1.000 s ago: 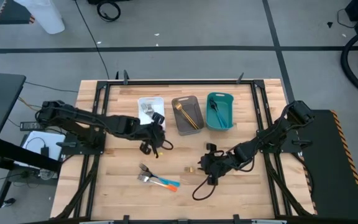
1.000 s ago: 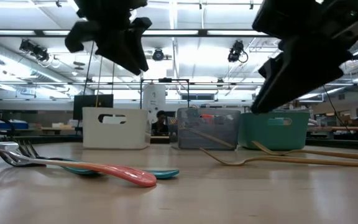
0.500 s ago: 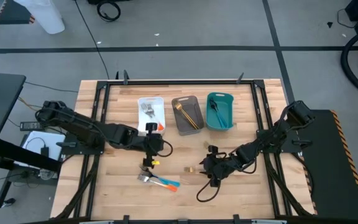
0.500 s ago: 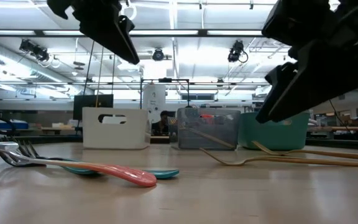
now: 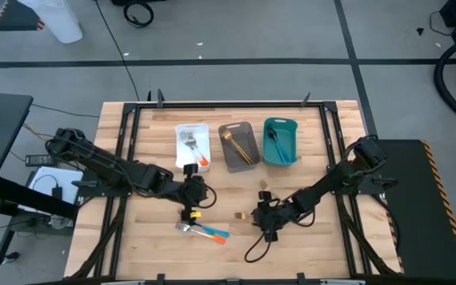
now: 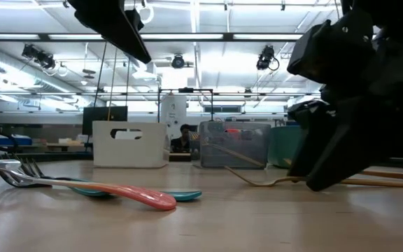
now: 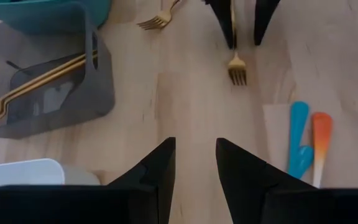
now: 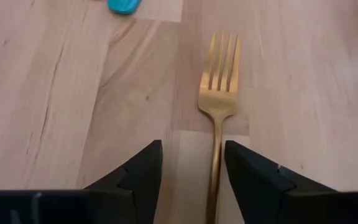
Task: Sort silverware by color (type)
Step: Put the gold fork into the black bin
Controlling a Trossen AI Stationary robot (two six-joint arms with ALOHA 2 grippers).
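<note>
A slim gold fork (image 8: pixel 219 93) lies flat on the table, its handle running back between the open fingers of my right gripper (image 8: pixel 193 162), which stands low over it (image 5: pixel 256 215) without touching. My left gripper (image 5: pixel 190 207) hovers open just far of the orange-handled (image 5: pixel 204 231) and blue-handled (image 5: pixel 218 234) forks lying side by side near the table's near edge; the left wrist view shows their handles (image 7: pixel 309 143). A second gold fork (image 5: pixel 264 184) lies farther back.
Three bins stand in a row at the far side: a white bin (image 5: pixel 182 131) with orange-handled pieces, a grey bin (image 5: pixel 225 154) with gold ones, a teal bin (image 5: pixel 294 134) with blue ones. Bare wood lies between the bins and the loose cutlery.
My left gripper has moved from the white bin's near end toward the near edge, over the orange and blue forks, staying high. My right gripper has come down to the table and shifted slightly left, over the gold fork. The cutlery on the table has not moved.
</note>
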